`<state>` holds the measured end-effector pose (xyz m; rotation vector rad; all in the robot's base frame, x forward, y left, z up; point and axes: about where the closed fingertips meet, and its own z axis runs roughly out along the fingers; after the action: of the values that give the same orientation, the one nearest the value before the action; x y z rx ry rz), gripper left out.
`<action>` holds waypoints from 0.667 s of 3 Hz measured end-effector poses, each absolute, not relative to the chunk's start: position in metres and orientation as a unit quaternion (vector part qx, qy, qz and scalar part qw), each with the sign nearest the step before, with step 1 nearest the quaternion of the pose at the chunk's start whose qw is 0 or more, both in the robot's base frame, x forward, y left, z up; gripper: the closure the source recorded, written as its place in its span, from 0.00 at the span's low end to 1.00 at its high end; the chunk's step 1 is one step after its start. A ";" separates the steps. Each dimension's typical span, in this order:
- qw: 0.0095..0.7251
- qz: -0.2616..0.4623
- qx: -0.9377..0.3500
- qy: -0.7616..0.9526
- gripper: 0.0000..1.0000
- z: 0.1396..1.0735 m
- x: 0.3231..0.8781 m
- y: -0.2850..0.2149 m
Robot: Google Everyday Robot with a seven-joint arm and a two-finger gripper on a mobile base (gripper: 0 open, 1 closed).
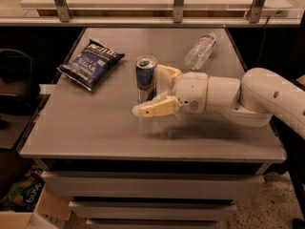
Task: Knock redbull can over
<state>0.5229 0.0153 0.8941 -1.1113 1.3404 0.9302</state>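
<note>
The redbull can (146, 78) stands upright near the middle of the grey table (95, 123). It is blue and silver with a red logo and a silver top. My gripper (155, 92) comes in from the right on a white arm, low over the table. It is open, with the can between its fingers. One beige finger (155, 109) reaches in front of the can's base. The other finger (167, 74) lies behind the can on its right. Contact with the can cannot be told.
A dark blue chip bag (90, 63) lies at the table's back left. A clear plastic water bottle (199, 51) lies on its side at the back right. A railed shelf runs behind the table. A cardboard box (28, 213) sits on the floor at lower left.
</note>
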 end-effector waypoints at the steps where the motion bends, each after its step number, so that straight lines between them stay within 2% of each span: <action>1: 0.554 0.401 -0.470 0.557 0.41 0.892 0.532 0.020; 2: 0.556 0.407 -0.471 0.551 0.65 0.892 0.539 0.024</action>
<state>0.5392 0.0241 0.8920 -1.1132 1.3000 0.9615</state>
